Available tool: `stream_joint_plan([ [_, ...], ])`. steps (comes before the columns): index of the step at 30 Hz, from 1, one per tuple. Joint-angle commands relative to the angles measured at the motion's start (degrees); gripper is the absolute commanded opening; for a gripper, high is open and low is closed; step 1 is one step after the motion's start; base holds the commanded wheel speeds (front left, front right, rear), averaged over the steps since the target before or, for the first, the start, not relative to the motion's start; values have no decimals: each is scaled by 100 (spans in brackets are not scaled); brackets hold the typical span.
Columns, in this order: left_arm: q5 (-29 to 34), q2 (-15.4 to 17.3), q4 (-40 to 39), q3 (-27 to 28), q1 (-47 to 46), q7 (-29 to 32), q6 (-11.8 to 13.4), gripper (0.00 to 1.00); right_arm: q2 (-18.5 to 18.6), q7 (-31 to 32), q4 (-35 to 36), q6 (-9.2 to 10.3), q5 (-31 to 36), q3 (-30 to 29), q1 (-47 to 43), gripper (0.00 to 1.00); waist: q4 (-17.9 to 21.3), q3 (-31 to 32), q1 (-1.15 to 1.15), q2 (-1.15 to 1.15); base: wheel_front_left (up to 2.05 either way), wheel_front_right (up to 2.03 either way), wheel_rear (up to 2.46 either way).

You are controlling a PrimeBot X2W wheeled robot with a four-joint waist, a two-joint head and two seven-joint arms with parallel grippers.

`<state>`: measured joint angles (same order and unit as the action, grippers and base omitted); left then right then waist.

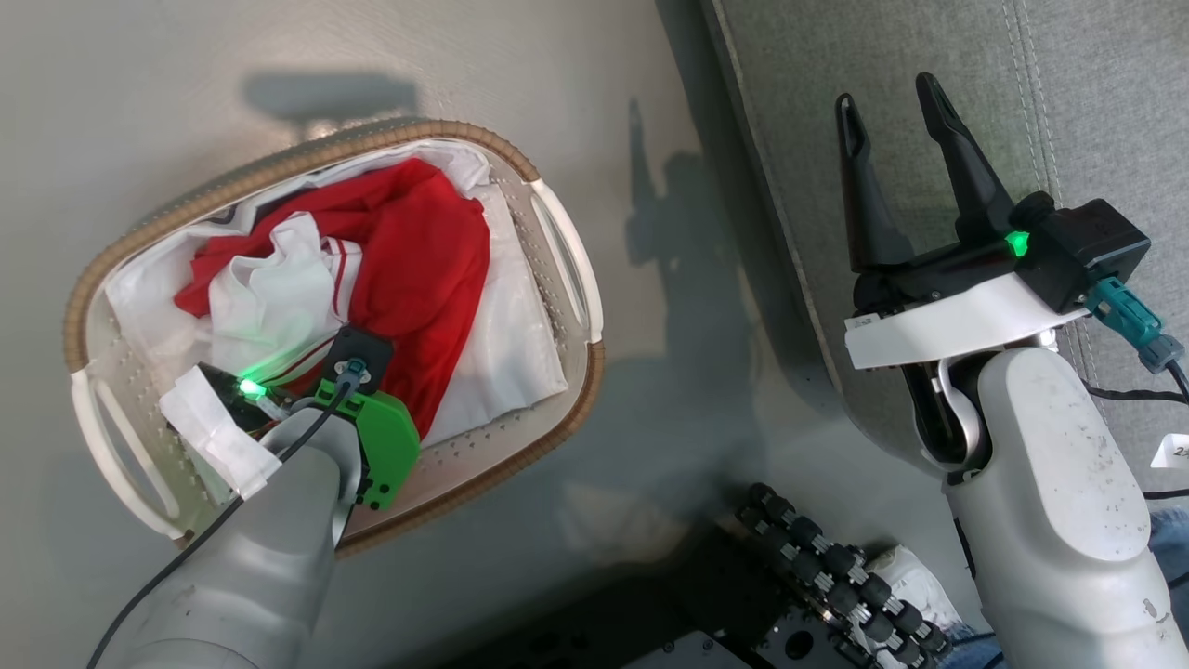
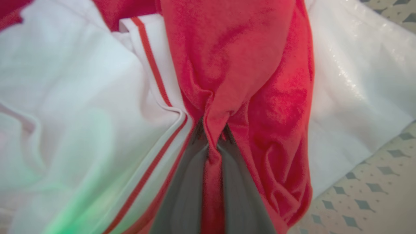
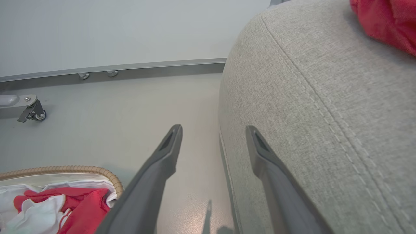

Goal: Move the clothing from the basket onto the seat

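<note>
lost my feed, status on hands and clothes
Left hand shut on red shirt in basket. Right hand open beside seat. Nothing in the way.

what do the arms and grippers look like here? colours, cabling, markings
Left forearm and right forearm are pale grey, the right speckled dark. Right gripper: two long dark tapered fingers, black body, white wrist shell, green light, teal connector with dark cable. Left gripper: dark grey fingers, bright green bracket, white wrapping, green light, black cable along the forearm.
</note>
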<state>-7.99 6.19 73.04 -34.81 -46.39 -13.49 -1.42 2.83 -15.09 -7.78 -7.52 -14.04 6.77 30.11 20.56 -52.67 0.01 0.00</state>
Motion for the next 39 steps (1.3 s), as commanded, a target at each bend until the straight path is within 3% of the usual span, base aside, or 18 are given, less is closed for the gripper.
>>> stream_joint_plan([
  [1, -94, -27, -29, 35, 62, -62, -29, 0, 11, -12, -37, 6, 64, -28, 23, 100, -97, 135, -1, 0, 0, 0, 0],
  [7, -253, -125, -396, 100, 277, -178, -129, 0, 13, -12, -139, 6, 248, -112, -148, 100, -372, 638, -1, 0, 0, 0, 0],
  [26, -243, 23, -3385, 456, 1739, -166, -339, 0, 18, -12, -580, 7, 1007, -397, -1138, 100, -1273, 3281, -1, 0, 0, 0, 0],
  [39, 93, 374, -4122, 160, 1237, -167, -566, 0, 16, -12, -808, 6, 1178, -107, -1744, 100, -1443, 4600, -1, 0, 0, 0, 0],
])
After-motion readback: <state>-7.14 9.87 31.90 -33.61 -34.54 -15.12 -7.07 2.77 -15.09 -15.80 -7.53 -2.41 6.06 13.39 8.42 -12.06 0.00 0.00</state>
